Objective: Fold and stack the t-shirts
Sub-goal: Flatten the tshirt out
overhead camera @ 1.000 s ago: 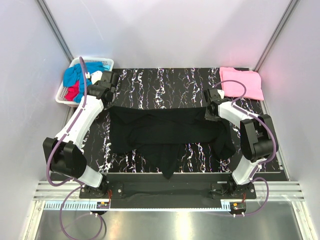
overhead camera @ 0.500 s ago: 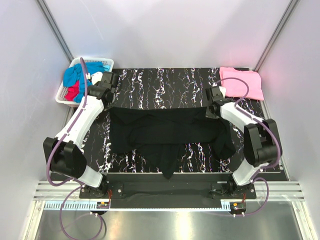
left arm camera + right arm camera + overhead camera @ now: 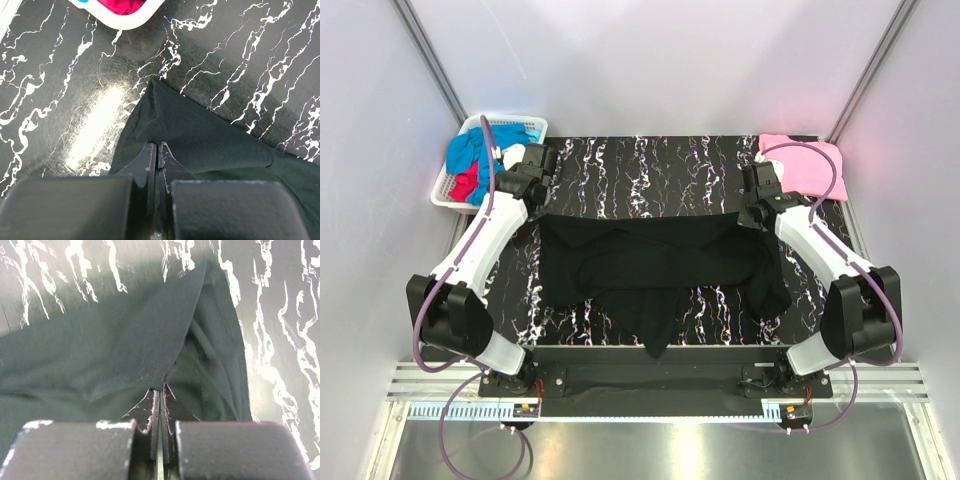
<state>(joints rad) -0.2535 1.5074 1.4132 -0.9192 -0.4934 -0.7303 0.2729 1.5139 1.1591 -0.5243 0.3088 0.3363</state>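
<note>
Left pincer (image 3: 156, 148) and right pincer (image 3: 160, 389) each clamped on a far corner of the black t-shirt (image 3: 660, 265), mid-table (image 3: 650, 165). Right pincer has drawn outward, straightening the far hem. Near side remains bunched; folding apparently not begun.

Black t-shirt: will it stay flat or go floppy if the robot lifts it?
Probably floppy: the black t-shirt lies wrinkled and bunched. Likely light, since the left pincer and right pincer each pinch just a thin corner. It may sag between them.
</note>
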